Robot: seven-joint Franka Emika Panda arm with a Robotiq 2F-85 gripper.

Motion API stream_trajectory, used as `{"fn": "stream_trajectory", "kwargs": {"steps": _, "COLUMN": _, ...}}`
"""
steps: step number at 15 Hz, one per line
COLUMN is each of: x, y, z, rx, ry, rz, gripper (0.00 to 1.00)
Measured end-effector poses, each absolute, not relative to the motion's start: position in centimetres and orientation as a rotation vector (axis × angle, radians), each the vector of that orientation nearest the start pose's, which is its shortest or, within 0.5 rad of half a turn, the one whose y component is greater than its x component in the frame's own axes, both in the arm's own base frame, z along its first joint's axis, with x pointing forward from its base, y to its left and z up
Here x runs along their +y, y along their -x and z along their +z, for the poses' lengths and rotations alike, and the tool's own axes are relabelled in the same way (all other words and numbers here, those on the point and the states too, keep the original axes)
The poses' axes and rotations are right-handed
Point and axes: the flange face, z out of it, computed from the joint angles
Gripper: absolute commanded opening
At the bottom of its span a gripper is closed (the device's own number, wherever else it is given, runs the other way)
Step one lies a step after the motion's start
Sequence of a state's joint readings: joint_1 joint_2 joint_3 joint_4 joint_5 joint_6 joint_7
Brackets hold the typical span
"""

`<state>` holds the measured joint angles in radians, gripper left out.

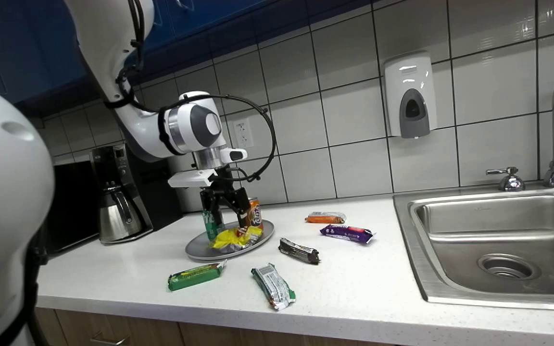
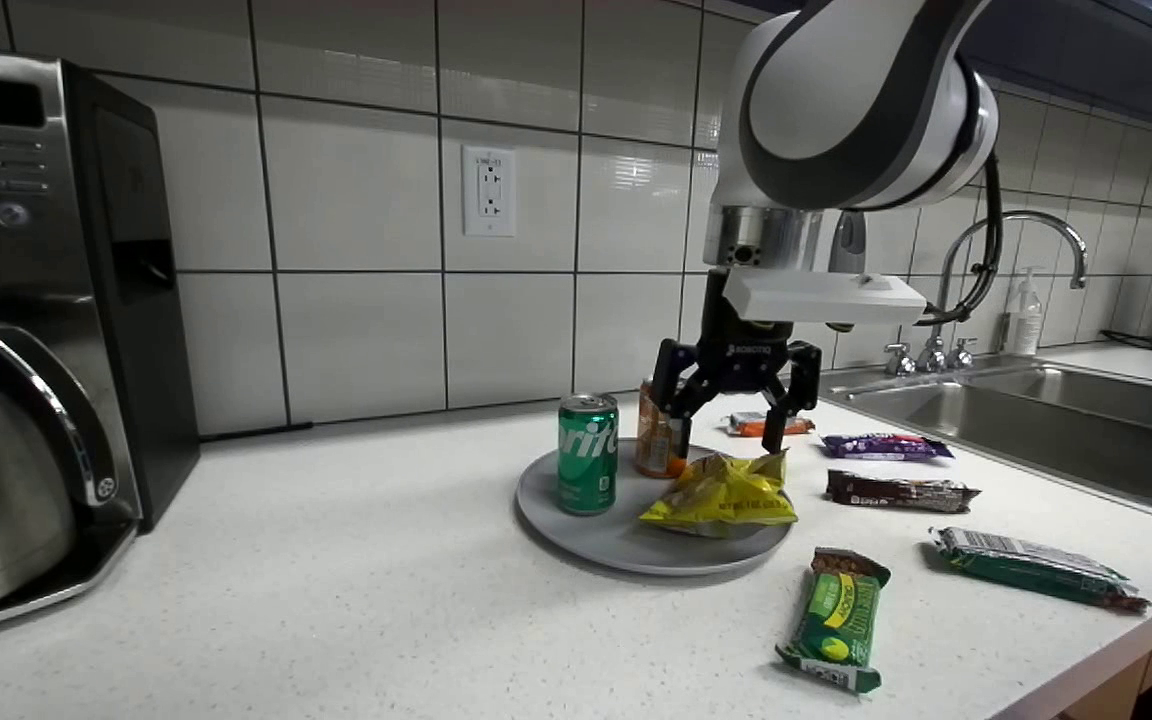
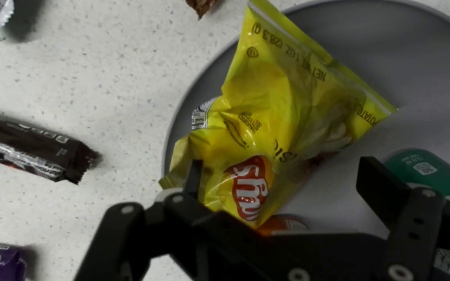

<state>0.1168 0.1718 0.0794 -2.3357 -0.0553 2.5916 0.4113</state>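
Note:
My gripper (image 2: 728, 442) stands open above the grey plate (image 2: 626, 555), fingers pointing down, nothing gripped. Closest to it is a crumpled yellow chip bag (image 3: 272, 89) lying on the plate. In the wrist view the bag spreads under and beyond the left finger (image 3: 194, 177); whether they touch I cannot tell. The right finger (image 3: 377, 187) is near a green soda can (image 3: 424, 171). In an exterior view that green can (image 2: 588, 455) is upright on the plate's left part. An orange can (image 1: 255, 214) stands at the back of the plate, partly hidden by the gripper and bag.
Several wrapped bars lie around the plate: green (image 2: 836, 615), green-and-silver (image 1: 273, 286), dark brown (image 1: 299, 251), purple (image 1: 347, 233) and orange (image 1: 325, 217). A coffee maker (image 2: 86, 290) is at one end of the counter, a steel sink (image 1: 493, 240) at the other. Tiled wall (image 2: 356, 190) behind.

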Motion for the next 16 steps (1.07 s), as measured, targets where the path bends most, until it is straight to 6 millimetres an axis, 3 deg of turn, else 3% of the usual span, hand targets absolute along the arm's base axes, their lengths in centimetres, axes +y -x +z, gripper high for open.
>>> {"fn": "stream_trajectory", "kwargs": {"steps": 5, "x": 10.52, "y": -51.77, "z": 26.53, "rx": 0.264, "ry": 3.121, "rz": -0.123, "gripper": 1.0}}
{"fn": "stream_trajectory", "kwargs": {"steps": 6, "x": 10.53, "y": -51.8, "z": 26.47, "rx": 0.265, "ry": 3.121, "rz": -0.122, "gripper": 0.75}}
{"fn": "stream_trajectory", "kwargs": {"steps": 7, "x": 10.51, "y": -51.83, "z": 26.45, "rx": 0.265, "ry": 3.121, "rz": -0.121, "gripper": 0.74}}
{"fn": "stream_trajectory", "kwargs": {"steps": 16, "x": 10.59, "y": -51.9, "z": 26.5, "rx": 0.263, "ry": 3.122, "rz": -0.124, "gripper": 0.05}}
